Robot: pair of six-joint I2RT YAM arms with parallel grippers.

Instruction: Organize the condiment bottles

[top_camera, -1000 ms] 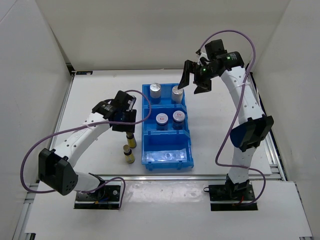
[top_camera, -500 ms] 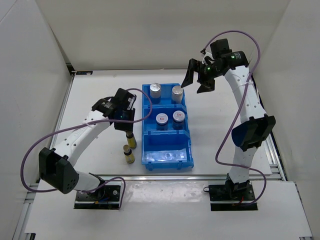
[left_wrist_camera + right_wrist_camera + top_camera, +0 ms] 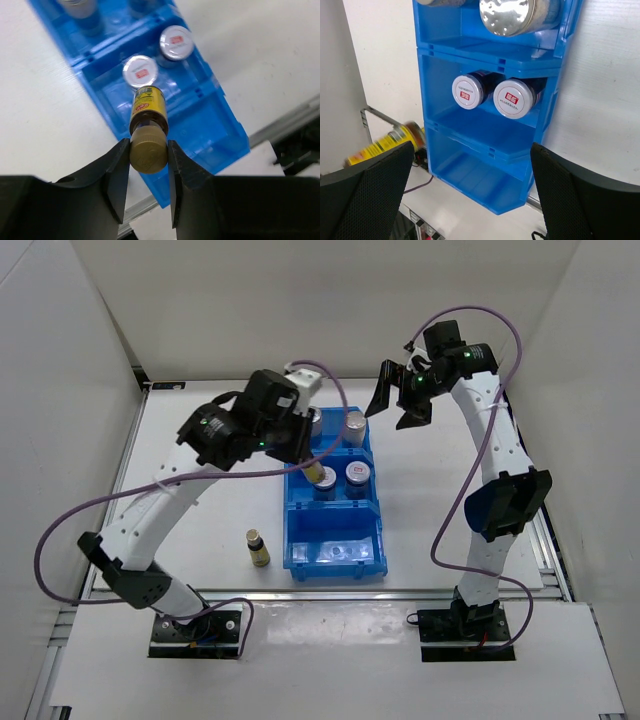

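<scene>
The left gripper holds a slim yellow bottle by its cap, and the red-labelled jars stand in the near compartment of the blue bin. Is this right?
No: the red-labelled jars stand in the middle compartment of the blue bin, as the top external view shows. The left gripper does hold the slim yellow bottle by its cap.

The left gripper (image 3: 148,150) no longer sits low at the left of the blue bin (image 3: 337,568). It has risen to the upper centre of the top view, lifting the slim yellow-brown bottle (image 3: 317,473) by its cap (tilted, over the bin's left side). The right gripper (image 3: 398,400) has drifted slightly rightward, away from the bin's top end.
</scene>
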